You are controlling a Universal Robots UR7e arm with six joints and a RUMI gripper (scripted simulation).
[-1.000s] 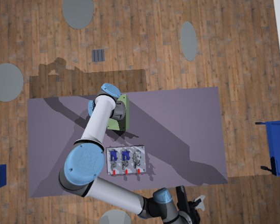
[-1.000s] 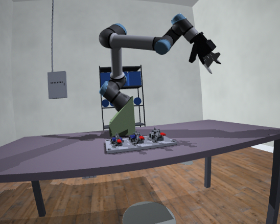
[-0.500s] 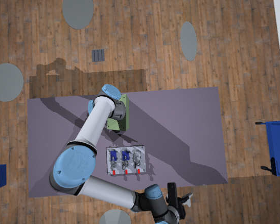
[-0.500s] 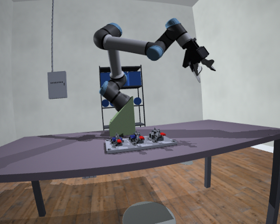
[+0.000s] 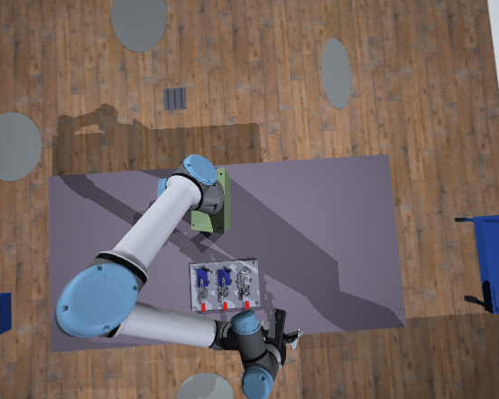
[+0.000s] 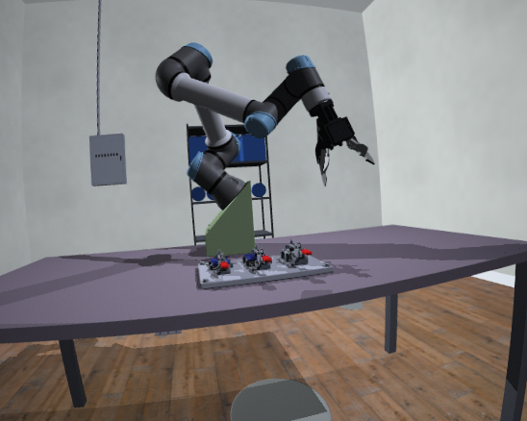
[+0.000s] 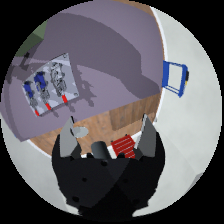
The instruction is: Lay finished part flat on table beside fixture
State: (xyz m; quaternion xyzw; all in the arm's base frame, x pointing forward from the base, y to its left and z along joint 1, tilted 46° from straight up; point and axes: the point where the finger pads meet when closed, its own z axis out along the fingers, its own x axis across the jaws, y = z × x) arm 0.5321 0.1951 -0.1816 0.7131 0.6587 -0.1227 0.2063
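A grey fixture plate (image 5: pixel 228 286) sits on the purple table with three clamp stations, each with a red handle. The left station (image 5: pixel 202 277) and the middle station (image 5: pixel 223 276) hold blue blanks. The right station holds the grey finished part (image 5: pixel 243 281). The fixture also shows in the side view (image 6: pixel 263 267) and in the wrist view (image 7: pixel 47 87). My gripper (image 6: pixel 345 160) is open and empty. It hangs high in the air, well above the table and to the right of the fixture. In the top view it (image 5: pixel 290 338) is by the table's front edge.
The green wedge base of the arm (image 5: pixel 213 207) stands on the table behind the fixture. A blue cart (image 5: pixel 495 264) stands off the table's right end. A shelf rack (image 6: pixel 230 185) stands behind the table. Round grey stools (image 6: pixel 278 401) stand on the floor around it.
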